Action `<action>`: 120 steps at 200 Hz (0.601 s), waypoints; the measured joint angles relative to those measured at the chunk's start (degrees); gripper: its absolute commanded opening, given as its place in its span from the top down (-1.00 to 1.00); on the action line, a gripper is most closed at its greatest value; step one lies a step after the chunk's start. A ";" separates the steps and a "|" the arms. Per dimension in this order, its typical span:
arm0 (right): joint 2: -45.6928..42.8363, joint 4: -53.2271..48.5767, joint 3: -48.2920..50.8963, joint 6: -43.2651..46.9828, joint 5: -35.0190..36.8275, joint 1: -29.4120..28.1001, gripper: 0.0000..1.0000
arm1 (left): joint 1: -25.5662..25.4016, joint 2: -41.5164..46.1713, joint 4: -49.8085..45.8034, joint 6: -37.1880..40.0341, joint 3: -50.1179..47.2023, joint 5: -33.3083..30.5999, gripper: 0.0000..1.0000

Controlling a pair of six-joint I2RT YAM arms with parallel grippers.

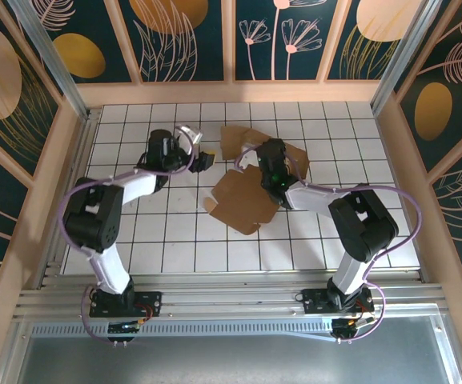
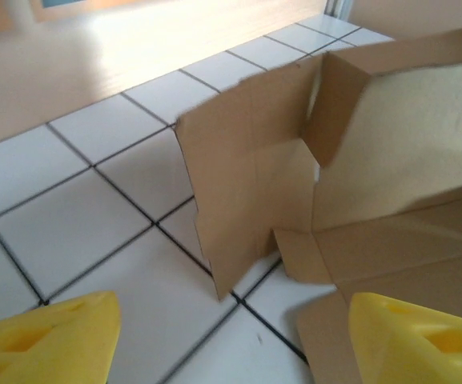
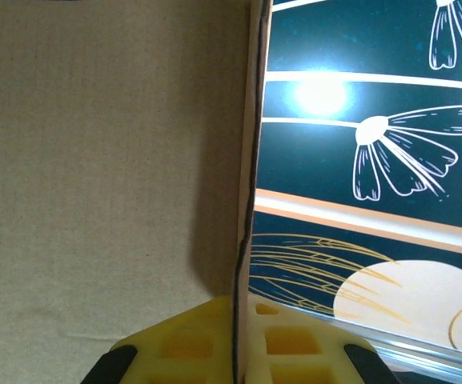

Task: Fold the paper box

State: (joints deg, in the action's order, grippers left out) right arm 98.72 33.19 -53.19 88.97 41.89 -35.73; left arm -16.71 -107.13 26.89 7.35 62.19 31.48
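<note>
The paper box (image 1: 243, 204) lies partly folded in the middle of the table (image 1: 174, 240). The right gripper (image 1: 272, 174) pinches one raised flap tight. At the box's nine o'clock, the left gripper (image 1: 205, 161) hangs with jaws wide, holding nothing.

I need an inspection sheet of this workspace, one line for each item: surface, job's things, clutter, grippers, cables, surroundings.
Surface: table with white tiles and dark grid lines.
Job's things: box, a brown cardboard sheet at mid-table, partly folded, with some flaps raised.
Clutter: nothing seen.
Grippers: left gripper open, beside the box and apart from it; right gripper shut on the edge of a box panel.
Cables: purple cables loop along both arms.
Surroundings: walls with wooden frames and dark floral panels; metal rail at the near edge.
</note>
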 measured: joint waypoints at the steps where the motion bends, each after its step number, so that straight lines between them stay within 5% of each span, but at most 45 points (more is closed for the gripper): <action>1: 0.00 0.13 0.07 0.15 0.00 0.00 0.84 | 0.02 -0.35 -0.13 0.00 0.44 0.20 -0.56; 63: 0.00 7.30 2.38 4.63 -1.44 -0.20 0.83 | 0.59 -11.13 -5.40 -1.51 16.04 9.31 -0.82; 120: 0.00 7.80 2.38 4.76 -1.51 -0.48 0.83 | -1.07 -22.82 -14.49 -0.76 32.09 11.26 -0.64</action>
State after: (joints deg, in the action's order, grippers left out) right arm 98.72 40.99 -50.81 93.73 40.38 -36.21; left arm -17.78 -129.95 12.40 6.59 94.28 42.74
